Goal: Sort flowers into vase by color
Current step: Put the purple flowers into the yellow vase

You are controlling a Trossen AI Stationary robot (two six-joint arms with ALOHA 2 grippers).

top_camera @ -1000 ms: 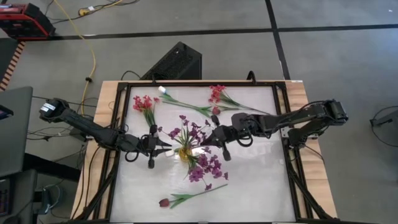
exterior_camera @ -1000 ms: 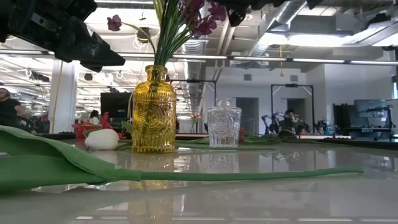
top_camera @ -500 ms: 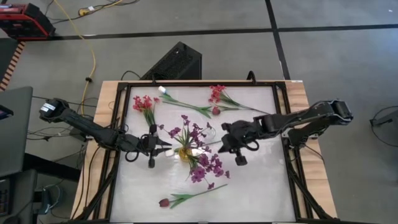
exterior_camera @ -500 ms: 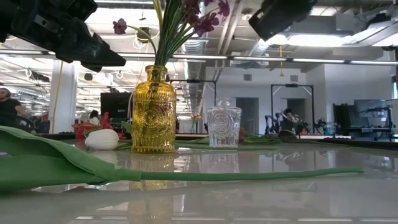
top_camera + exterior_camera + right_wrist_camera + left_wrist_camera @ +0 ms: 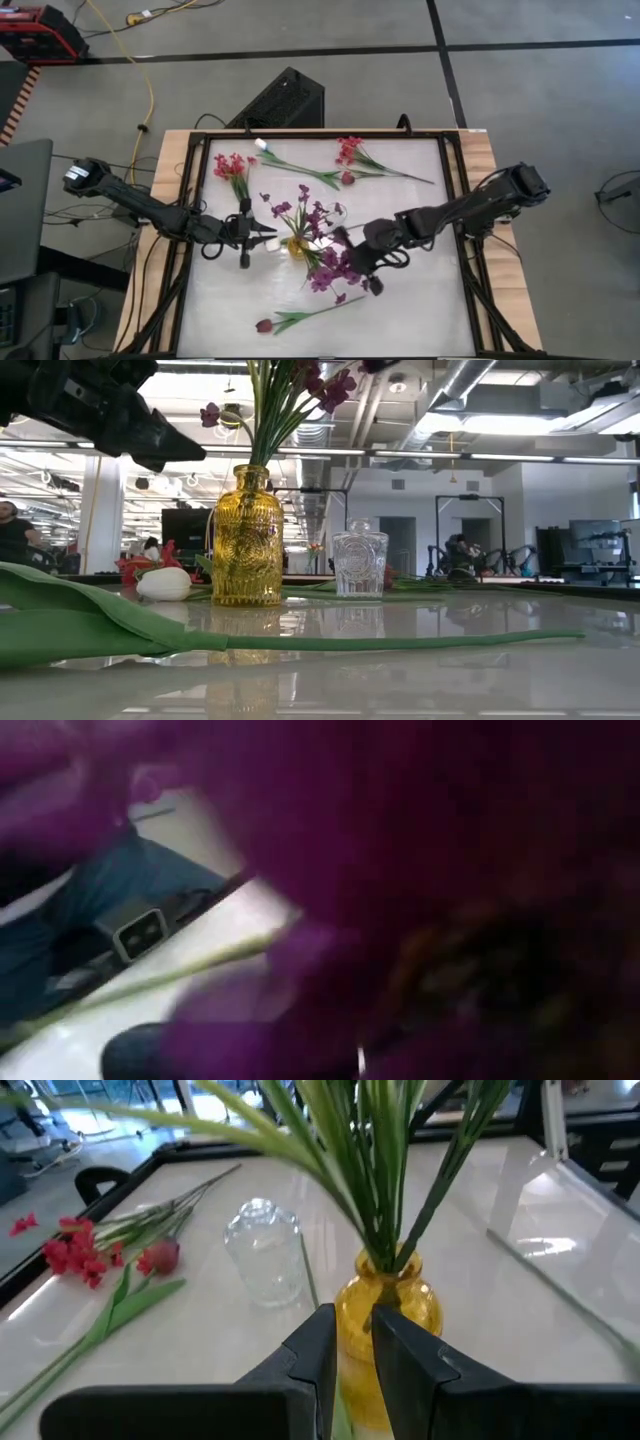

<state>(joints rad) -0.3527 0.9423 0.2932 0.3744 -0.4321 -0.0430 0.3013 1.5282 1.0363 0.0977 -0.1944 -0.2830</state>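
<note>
Yellow glass vase [image 5: 297,247] stands mid-table, holding purple sprigs [image 5: 305,212]; more purple blooms [image 5: 335,270] spread just beside it on the near side. A clear glass vase [image 5: 359,563] stands empty beside the yellow one. Red-pink sprigs lie flat on the white table [image 5: 420,290]: one bunch [image 5: 233,168] at far left, one [image 5: 350,150] at far centre. A white bud [image 5: 260,144] lies at the far edge, a dark-red bud [image 5: 264,325] on its stem near the front.

Handling, as judged: the sprigs look very light, with thin springy stems and soft blooms. Grip belongs on the bare stem below the leaves — not on the petals, which would crush or slip. Both vases are glass and the yellow one is tall, so a sideways tug on a stem could tip it.

Left gripper [image 5: 348,1342] hovers at the yellow vase's left side, arm reaching in from the table's left edge; fingers [image 5: 312,1348] nearly closed with a narrow gap, holding nothing.

Right gripper [image 5: 362,268] is stretched in from the right and angled down into the purple blooms — its wrist view is filled with purple petals. Whether its fingers are closed on anything: cannot tell.
</note>
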